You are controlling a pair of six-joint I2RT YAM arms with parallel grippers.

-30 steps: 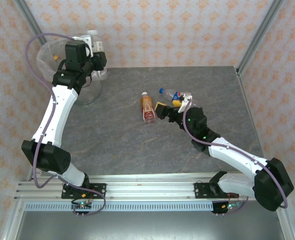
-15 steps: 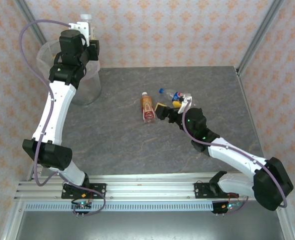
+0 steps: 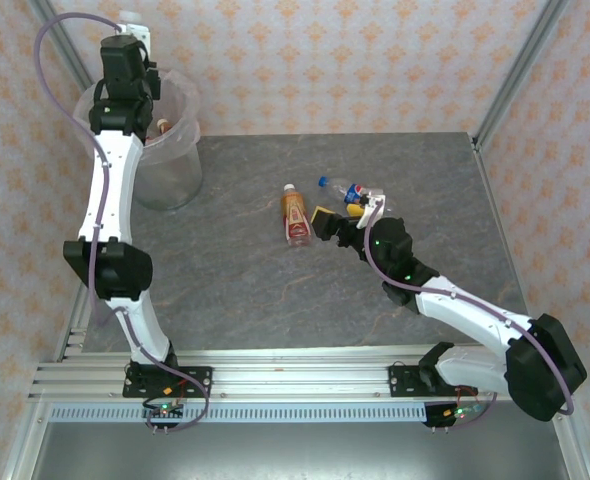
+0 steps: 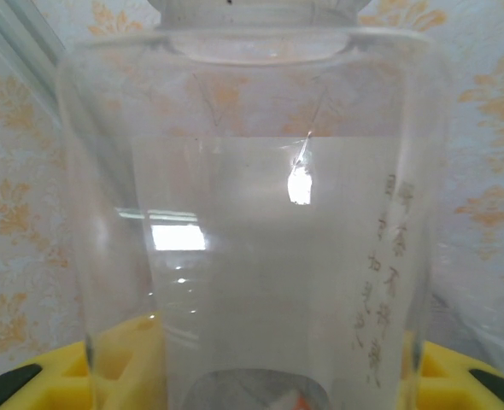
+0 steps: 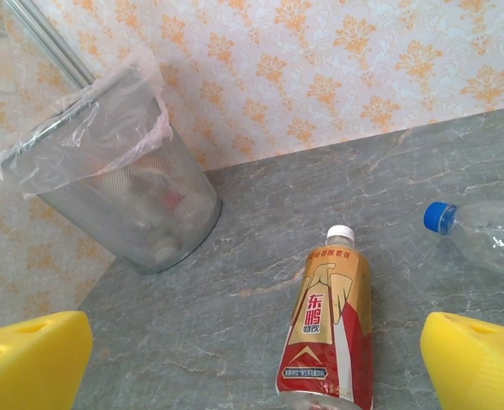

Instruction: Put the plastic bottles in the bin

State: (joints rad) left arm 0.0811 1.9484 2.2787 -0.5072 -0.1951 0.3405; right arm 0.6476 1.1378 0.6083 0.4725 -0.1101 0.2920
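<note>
Wallpaper backs the left claw (image 4: 265,380), clamped on a clear bottle (image 4: 252,213) and newly swung over the bin (image 3: 180,170) beneath it; a drop looks due. Right claw (image 5: 252,359) gapes, empty.

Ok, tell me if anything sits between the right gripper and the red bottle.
Nothing visible does. The red bottle lies on bare table just ahead of the open right gripper, its base well below the fingers. The blue-capped bottle lies off to the side.
</note>
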